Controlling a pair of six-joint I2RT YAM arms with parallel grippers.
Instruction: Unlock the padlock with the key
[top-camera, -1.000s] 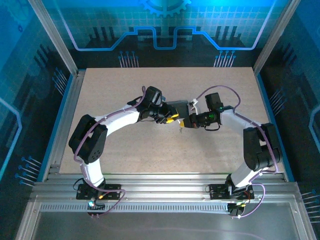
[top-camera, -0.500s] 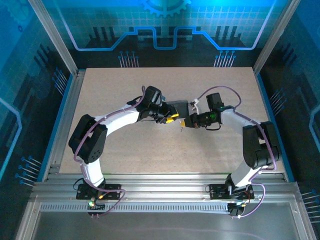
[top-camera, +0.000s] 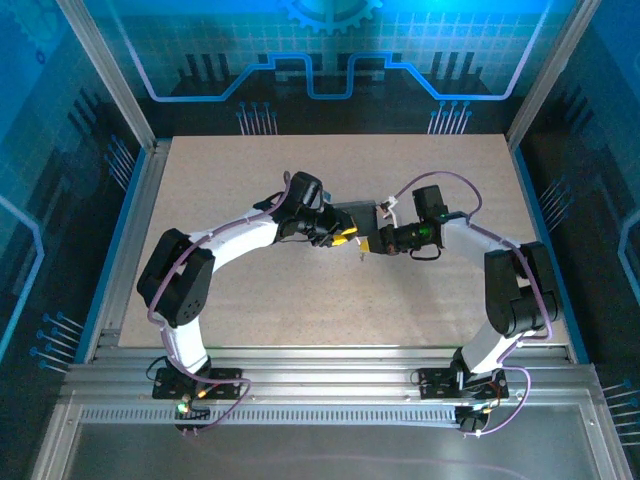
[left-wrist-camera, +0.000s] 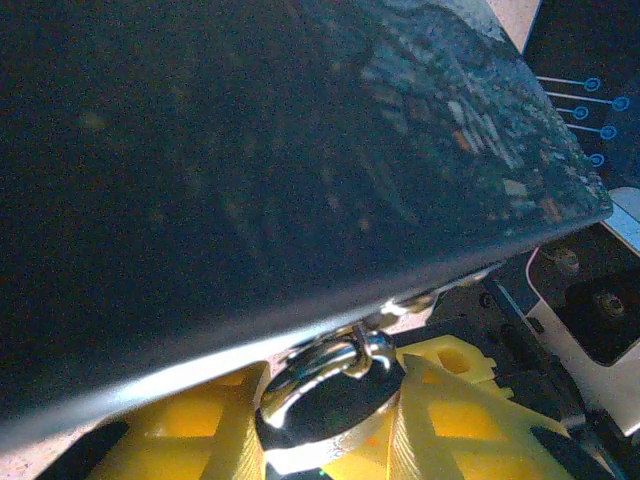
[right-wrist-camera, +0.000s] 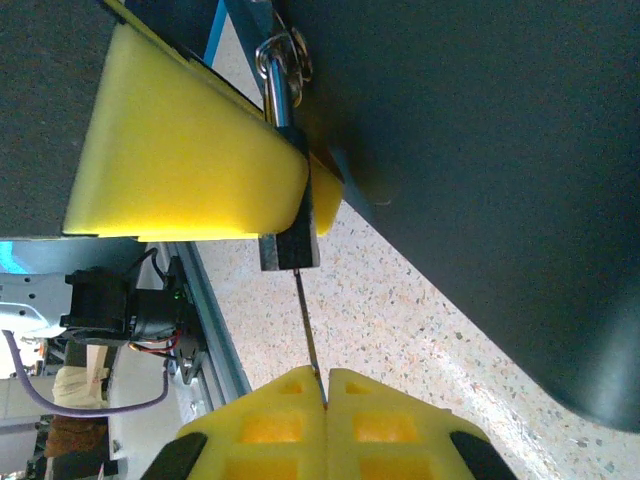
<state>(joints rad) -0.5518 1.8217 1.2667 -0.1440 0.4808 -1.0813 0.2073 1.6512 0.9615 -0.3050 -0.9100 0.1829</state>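
Over the middle of the table, my left gripper is shut on the padlock, a silvery body pinched between the yellow fingers. Its shackle hooks through a loop on the dark blue tin. In the right wrist view the padlock hangs under the left yellow finger, beside the tin. The key shows edge-on as a thin metal blade with its tip at the padlock's underside. My right gripper is shut on the key's lower end, and its head is hidden between the fingers.
The tin sits between both wrists on the speckled beige table. An aluminium rail runs along the table's edge, and metal frame posts stand at the back corners.
The right gripper has stayed in place, still holding the key. The left arm has stayed put.
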